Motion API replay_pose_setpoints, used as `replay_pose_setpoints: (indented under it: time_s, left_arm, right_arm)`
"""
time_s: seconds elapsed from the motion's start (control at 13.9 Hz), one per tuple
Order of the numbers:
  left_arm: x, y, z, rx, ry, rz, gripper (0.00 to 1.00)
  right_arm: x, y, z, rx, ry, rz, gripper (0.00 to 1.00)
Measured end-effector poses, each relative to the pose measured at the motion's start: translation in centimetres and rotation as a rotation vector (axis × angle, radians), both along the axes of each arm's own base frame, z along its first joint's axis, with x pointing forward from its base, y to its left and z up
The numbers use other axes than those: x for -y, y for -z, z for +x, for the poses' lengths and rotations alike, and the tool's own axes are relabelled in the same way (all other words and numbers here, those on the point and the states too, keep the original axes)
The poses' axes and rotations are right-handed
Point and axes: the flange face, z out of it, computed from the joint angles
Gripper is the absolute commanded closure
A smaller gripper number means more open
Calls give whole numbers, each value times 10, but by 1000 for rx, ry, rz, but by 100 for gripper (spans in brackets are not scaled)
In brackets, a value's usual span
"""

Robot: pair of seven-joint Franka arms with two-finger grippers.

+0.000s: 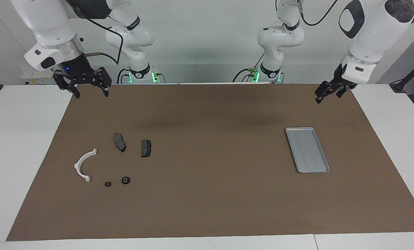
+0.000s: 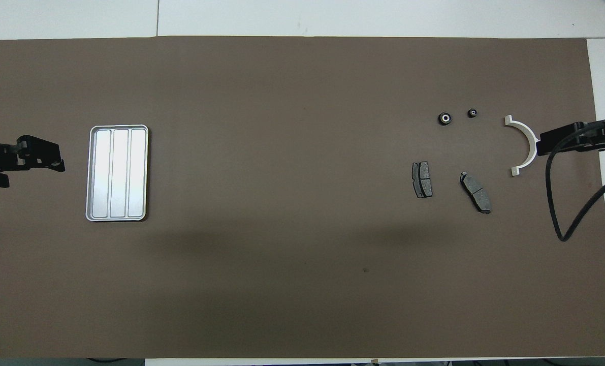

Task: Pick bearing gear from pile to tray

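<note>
Opening layout, as I saw it from the remote station. The right claw [image 1: 90, 91] hung over the tabletop's [image 1: 207, 208] brown mat [image 1: 207, 114], at the short side edge, at the right arm's end, its fingers spread apart and holding nothing. The left claw [image 1: 328, 93] hung over the matching edge at the left arm's end, likewise released and empty; I judged it to be waiting.

The pile lay loose at the right arm's end: a white bracket [image 1: 83, 166], two brake pads [image 1: 120, 142] nearer to the robots than the bracket, and two small black round pieces. The larger of these, with a pale centre, I took to be the bearing gear [image 1: 125, 180]; the smaller round piece [image 1: 107, 184] lay just beside it, apart. Both sat farther from the robots than the pads.

The tray [image 1: 323, 171] lay flat at the left arm's end, well apart from the pile and holding nothing. I judged that this split served the task: the right arm could reach the pile, while the tray lay within the left arm's reach, so a carry across or a handover seemed likely. No step was yet done.
</note>
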Motion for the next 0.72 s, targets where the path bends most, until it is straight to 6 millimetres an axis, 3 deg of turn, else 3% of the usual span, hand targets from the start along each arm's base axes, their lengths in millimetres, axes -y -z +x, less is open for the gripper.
replay_pose_setpoints:
  time_s: [0.72]
  left_arm:
    - [0,0,0,0,0,0,0]
  right_arm:
    - [1,-5,-2,9,2,0,0]
